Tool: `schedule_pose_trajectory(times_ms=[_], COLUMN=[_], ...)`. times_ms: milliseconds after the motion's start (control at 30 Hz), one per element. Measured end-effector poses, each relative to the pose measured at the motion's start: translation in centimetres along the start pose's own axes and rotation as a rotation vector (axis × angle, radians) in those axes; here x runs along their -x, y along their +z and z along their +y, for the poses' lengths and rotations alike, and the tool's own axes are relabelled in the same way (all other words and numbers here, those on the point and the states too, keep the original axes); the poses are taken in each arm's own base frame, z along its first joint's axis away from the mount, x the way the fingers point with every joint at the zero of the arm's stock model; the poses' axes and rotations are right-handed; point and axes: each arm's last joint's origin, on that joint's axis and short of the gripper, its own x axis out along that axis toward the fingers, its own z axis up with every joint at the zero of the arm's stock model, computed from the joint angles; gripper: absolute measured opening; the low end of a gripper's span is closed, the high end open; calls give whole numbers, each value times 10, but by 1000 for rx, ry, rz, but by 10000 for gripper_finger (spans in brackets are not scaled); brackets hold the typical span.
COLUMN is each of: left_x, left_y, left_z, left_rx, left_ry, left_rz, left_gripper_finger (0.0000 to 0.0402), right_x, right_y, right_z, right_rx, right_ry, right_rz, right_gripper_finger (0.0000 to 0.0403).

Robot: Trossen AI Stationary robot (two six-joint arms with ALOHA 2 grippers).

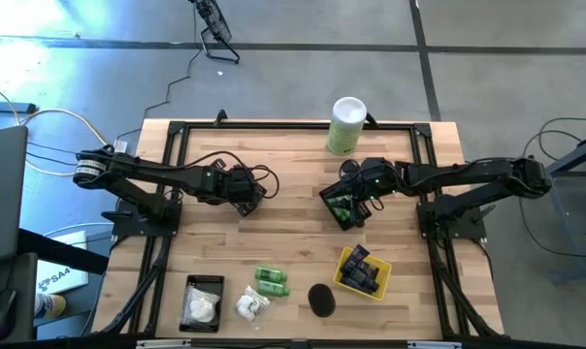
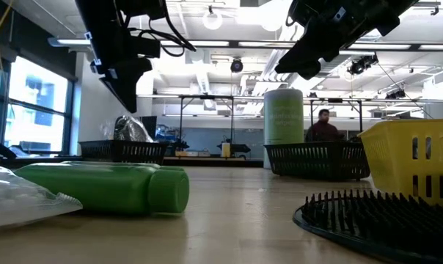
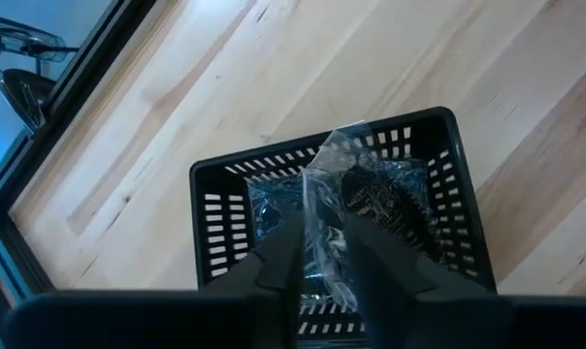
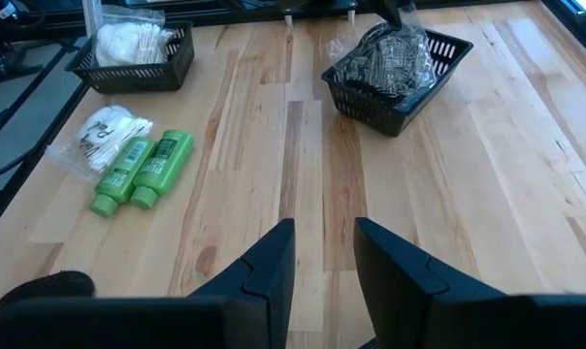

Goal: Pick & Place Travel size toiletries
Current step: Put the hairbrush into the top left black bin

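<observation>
Looking down from above: left gripper [image 1: 243,186] over a black basket [image 1: 246,197] mid-table, right gripper [image 1: 356,194] above a second black basket [image 1: 340,208] holding green; green bottles [image 1: 271,281], a white packet [image 1: 251,305] and a black disc [image 1: 320,299] waiting along the near edge. From the left wrist: jaws narrowly parted around a clear crinkly packet [image 3: 327,179], seemingly being let go into the basket. From the right wrist: jaws slightly apart, empty. Next, probably: fetching the bottles.
</observation>
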Motion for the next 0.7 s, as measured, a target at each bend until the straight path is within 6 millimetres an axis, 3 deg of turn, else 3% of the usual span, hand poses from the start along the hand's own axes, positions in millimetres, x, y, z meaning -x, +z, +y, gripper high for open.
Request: schedule_pose_trajectory(times_ms=[167,433,700], left_x=[2,25,25], left_y=[3,29,35], left_z=[1,2,-13], left_rx=[-61,-78,13], left_ry=[19,37,-284], left_rz=[-19,-143,-123], left_gripper_finger=[111,116,116], right_x=[0,0,0], right_y=[0,1,1], right_z=[0,0,0], right_rx=[-2,-6,-8], right_ry=[0,0,0], right_rz=[0,-8,-8], right_gripper_finger=[100,100,100])
